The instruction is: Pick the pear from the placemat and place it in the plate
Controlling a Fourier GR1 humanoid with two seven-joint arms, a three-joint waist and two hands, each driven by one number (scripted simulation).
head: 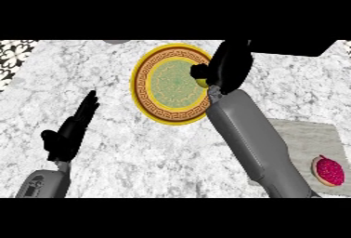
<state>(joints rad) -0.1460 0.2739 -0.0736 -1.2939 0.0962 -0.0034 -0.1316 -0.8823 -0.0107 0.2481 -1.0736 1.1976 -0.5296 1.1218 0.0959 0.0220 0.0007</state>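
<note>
One right hand [230,65] curls round the pear [202,82] over the plate [154,62].

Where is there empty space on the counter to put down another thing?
Bare marble lies between the left hand and the plate, and along the near counter between the two forearms. The placemat has room above the pink-topped item. It is crowded at the plate's right rim, where the right hand curls over something yellow.

Grey marble counter [137,148] — patterned tile [15,58]
</note>
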